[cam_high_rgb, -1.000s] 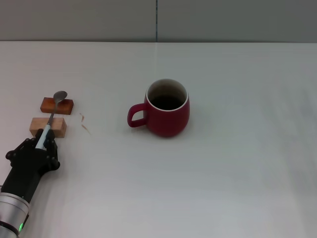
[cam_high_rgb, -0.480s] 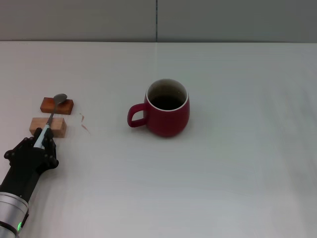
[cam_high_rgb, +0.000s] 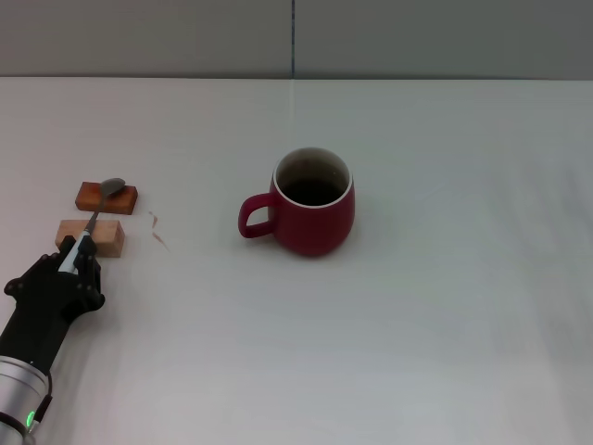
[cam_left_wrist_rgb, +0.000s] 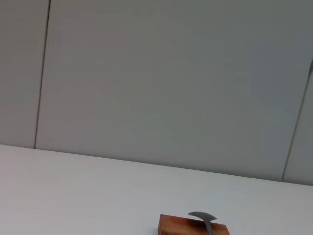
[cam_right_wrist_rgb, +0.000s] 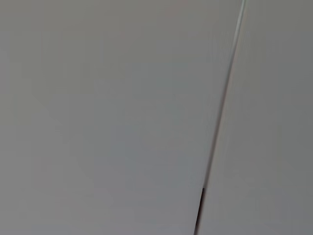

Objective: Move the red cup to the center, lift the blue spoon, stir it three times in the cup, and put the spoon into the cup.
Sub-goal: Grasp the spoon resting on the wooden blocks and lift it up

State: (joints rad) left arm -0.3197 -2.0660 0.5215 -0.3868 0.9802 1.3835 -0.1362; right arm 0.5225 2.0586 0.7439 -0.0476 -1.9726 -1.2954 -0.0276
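Head view, white desk.

Red cup: upright near the desk's centre, a little toward the far edge. Loop handle pointing toward the left edge. Pale rim, dark inside. Nothing touching it.

Blue spoon: near the left edge, well apart from the cup. Grey bowl resting on the darker, reddish wooden block; stem running back across the paler wooden block; light-blue handle end caught in the left end effector. Spoon lying at a slant, bowl toward the far edge, handle toward the near-left corner.

Left end effector: black, low over the desk at the near-left corner, just on the near side of the paler block. Fingers closed on the spoon's handle. Silver wrist section with a small green light visible at the frame's lower corner.

Two blocks set side by side, the reddish one farther, the pale one nearer, a narrow gap between them. Small thin reddish scrap on the desk just right of the blocks, between them and the cup, touching neither.

Left wrist view: reddish block with the spoon bowl sitting on its top; grey wall panels behind the desk's far edge.

Right wrist view: only grey wall panel with one seam. Right end effector not seen in any view.
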